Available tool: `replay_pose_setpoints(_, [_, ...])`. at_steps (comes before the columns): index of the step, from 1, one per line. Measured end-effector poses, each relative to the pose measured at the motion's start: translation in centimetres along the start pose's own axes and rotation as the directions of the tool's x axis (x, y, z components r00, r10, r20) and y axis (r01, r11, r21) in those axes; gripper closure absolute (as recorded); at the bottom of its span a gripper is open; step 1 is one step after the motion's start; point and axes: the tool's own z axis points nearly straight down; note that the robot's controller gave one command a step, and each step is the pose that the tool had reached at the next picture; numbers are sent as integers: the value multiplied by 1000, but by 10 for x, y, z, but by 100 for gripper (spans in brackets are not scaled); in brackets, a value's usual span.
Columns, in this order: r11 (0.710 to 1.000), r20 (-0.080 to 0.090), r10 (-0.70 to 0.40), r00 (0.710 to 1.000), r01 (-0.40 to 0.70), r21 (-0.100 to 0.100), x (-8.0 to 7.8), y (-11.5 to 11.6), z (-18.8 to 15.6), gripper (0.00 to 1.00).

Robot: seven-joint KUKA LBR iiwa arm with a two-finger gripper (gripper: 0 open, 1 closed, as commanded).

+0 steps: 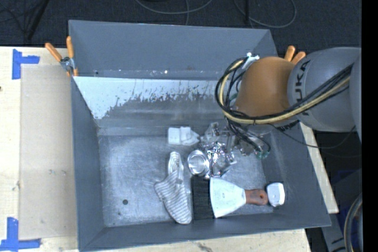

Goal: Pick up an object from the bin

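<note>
Glare on bin wall (147,90), perhaps overhead light

Camera: one. Position: above my bin (177,62), set off somewhat to one side. Facing: downward at a slant, so the far wall shows as a broad grey slope and the near wall as a narrow edge. Range: middling; the whole bin fits, with a margin of dark floor (106,6) beyond its far rim. My arm (325,91) enters from the right, its orange wrist cover (263,88) above the bin's right half.
</note>
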Motion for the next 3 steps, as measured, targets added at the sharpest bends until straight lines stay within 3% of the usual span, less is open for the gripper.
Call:
replay_pose_setpoints(1, [1000, 0, 0, 1000, 0, 0, 0, 0, 0, 100])
replay_pose_setpoints(2, [1000, -11, 8, 1000, -8, -1, -4, 8, -99, 100])
replay_pose_setpoints(3, [1000, -11, 9, 1000, -9, -1, -4, 8, -99, 100])
